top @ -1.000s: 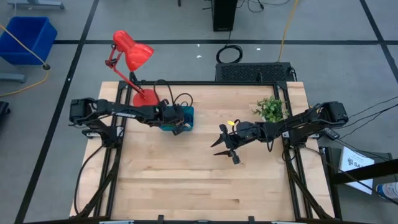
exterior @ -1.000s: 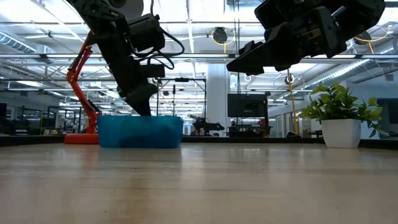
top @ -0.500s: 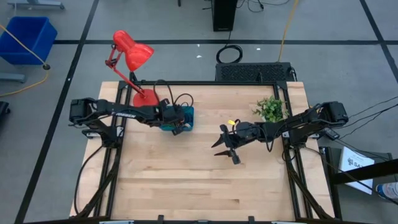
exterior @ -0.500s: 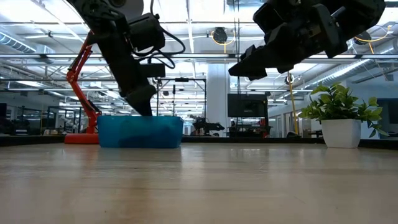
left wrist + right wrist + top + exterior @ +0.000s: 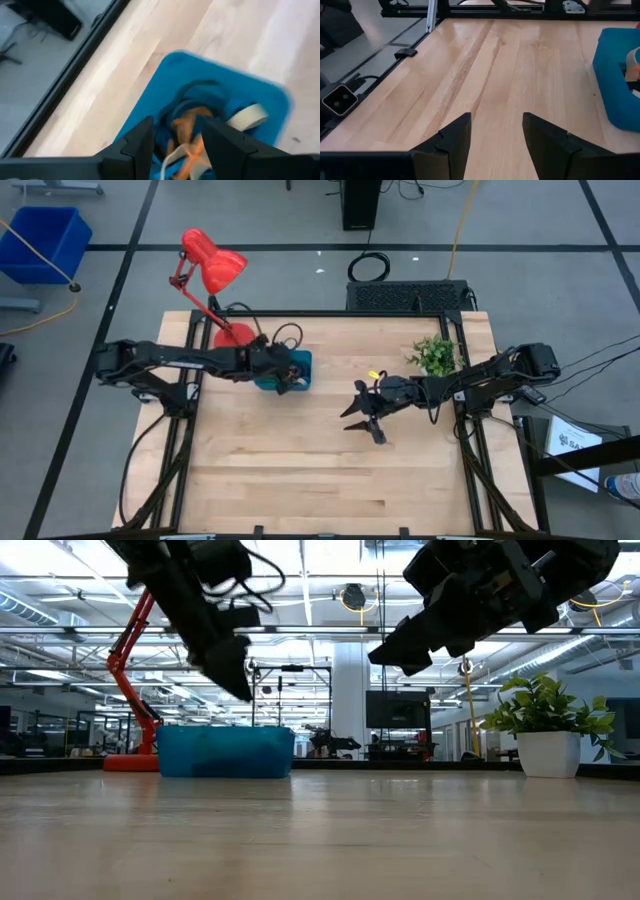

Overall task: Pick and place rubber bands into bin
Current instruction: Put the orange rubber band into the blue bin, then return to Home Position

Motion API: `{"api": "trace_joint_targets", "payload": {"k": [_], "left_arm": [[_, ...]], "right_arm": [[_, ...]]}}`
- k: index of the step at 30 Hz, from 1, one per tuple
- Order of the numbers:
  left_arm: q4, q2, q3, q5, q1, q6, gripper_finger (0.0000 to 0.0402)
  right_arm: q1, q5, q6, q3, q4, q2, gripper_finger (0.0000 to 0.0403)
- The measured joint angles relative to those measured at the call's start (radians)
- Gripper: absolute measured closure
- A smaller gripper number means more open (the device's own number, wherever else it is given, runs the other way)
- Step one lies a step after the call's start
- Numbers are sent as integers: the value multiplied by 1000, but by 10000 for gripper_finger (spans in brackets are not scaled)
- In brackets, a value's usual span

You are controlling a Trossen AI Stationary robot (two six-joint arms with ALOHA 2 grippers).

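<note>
Left gripper over the bin, nothing visibly left on the table

The left gripper (image 5: 176, 142) hangs just above the bin (image 5: 150, 100), fingers parted and empty; the right gripper (image 5: 496, 131) hovers mid-table, partly open, holding nothing. Rubber bands (image 5: 187, 127), orange, blue and pale, lie tangled in the teal bin near the red lamp (image 5: 212, 268). No loose bands show on the table (image 5: 300, 470); the task looks nearly done.

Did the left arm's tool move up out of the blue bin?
Yes. In the low view the left tool went from dipping into the bin to hanging clear above its rim.
</note>
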Motion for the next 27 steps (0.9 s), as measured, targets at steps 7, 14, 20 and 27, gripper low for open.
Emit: {"api": "trace_joint_targets", "payload": {"k": [7, 14, 20, 27], "left_arm": [[-11, -141, 0, 160, 0, 39, 231], [255, -375, -182, 296, -39, 46, 231], [312, -661, -370, 298, -94, 35, 231], [354, -953, -526, 246, -124, 1, 231]], "right_arm": [[0, -3, 37, 0, -28, -53, 230], [-5, -3, 57, -73, -17, -261, 231], [-15, -3, 68, -279, 40, -521, 229], [-62, 1, 110, -511, 164, -813, 231]]}}
